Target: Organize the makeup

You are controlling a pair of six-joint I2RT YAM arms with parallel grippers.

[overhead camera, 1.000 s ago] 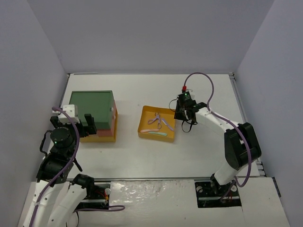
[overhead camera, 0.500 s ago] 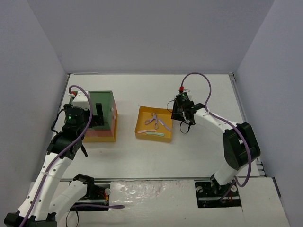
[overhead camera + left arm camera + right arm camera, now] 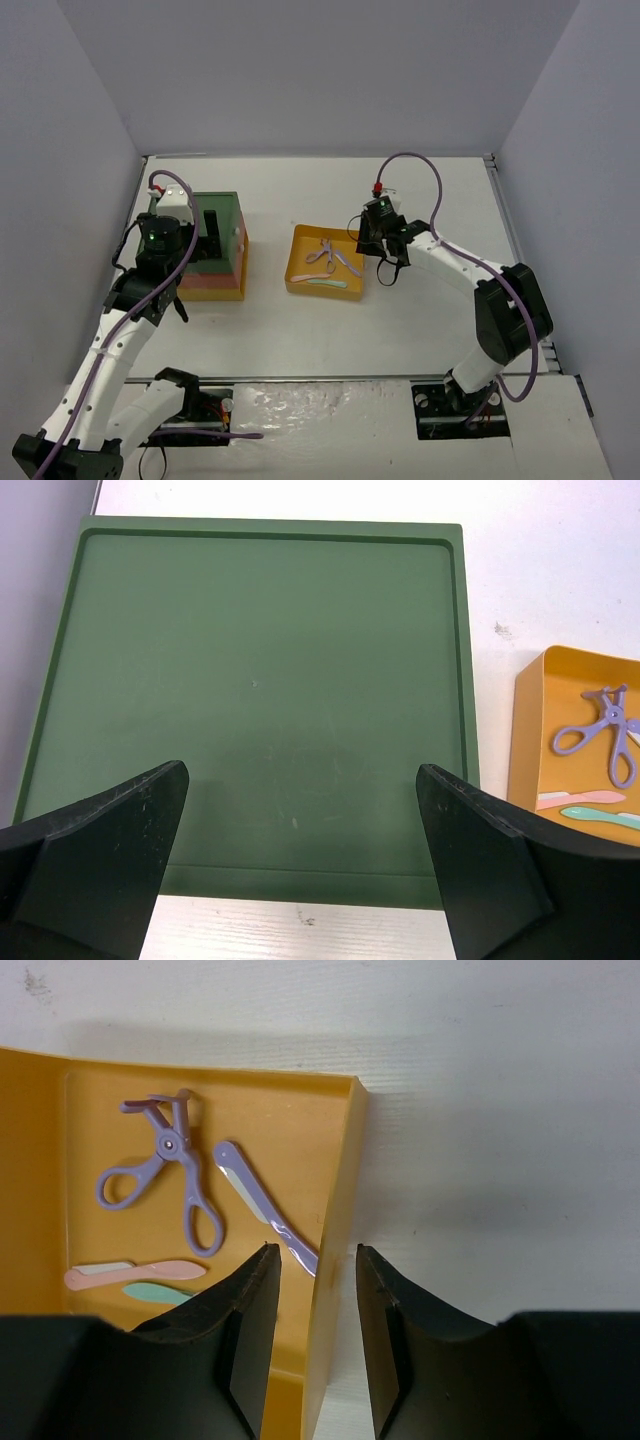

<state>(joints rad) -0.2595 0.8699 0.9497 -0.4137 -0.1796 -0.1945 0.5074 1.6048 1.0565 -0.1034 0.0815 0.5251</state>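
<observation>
At table's left edge, drawer box; right of it, mid-table, tray. In tray: scissor-like tool behind, long stick right of it, short sticks in front.

White table, faintly wood-grained where seen close. Left of centre, resting directly on it: stacked drawer box, dark green on top, with red and yellow layers showing at the near face. To its right, apart from it with bare tabletop between: shallow yellow-orange tray, lying flat, sides roughly parallel to the box. Beyond the gap between the two: small dark speck, possibly a scuff. At the near edge, well apart: left arm base and right arm base.
</observation>
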